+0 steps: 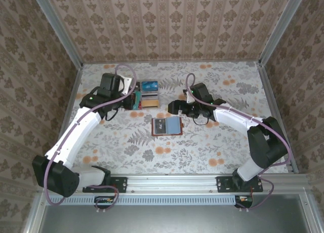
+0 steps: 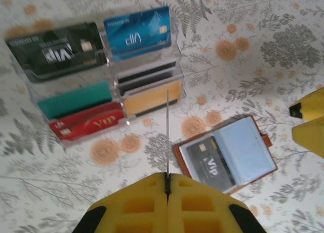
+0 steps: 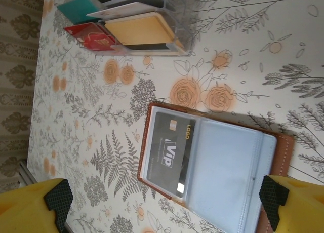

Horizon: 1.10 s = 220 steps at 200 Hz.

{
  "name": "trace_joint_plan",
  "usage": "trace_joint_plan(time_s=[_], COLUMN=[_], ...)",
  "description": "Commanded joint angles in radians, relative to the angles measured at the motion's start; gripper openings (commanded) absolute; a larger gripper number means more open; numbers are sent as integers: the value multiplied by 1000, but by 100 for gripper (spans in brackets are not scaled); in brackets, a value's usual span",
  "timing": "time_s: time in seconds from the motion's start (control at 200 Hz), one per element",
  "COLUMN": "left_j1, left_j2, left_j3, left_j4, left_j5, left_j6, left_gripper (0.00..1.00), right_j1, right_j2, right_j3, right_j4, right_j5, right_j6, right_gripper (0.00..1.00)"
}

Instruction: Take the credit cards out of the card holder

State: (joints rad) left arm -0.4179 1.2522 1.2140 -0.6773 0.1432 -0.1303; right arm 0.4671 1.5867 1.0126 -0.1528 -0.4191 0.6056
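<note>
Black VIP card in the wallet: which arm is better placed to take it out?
Right: the right gripper, open, hovers over the wallet holding the black VIP card; the left gripper grips a thin card.

Right wrist view: the wallet (image 3: 228, 162) runs off the lower edge, one corner covered by a fingertip (image 3: 276, 205) of the right claw (image 3: 166, 198); the tray (image 3: 183, 40) is cut by the upper edge. Left wrist view: the card (image 2: 167, 131) pinched in the left claw (image 2: 167, 178) shows edge-on, face unreadable. Top view: card print too small to read.
</note>
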Motion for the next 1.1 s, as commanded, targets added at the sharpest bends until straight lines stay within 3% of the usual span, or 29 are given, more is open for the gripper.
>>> trace_joint_plan(time_s=[0.0,0.14,0.34,0.565,0.9,1.095], left_j1=[4,20,80,120,128,131], left_j2=[29,104,252,380,440,511], left_j3=[47,99,186,282,329,398], left_j4=[7,28,14,-141,-275,-332], left_j5=[-53,0,48,77,12,-36], left_j6=[217,412,583,819,1185,1289], left_gripper=[0,0,0,0,0,0], right_j1=[-16,-34,-65,-80,-85,-85], right_j2=[-41,-54,-83,-95,-65,-66], right_j3=[-12,-25,-67,-72,-51,-53], right_j4=[14,8,10,-58,-50,-53], right_j5=[-4,-5,-19,17,-22,-38], right_j6=[-18,-20,-22,-52,-51,-52], right_gripper=[100,100,99,100,100,100])
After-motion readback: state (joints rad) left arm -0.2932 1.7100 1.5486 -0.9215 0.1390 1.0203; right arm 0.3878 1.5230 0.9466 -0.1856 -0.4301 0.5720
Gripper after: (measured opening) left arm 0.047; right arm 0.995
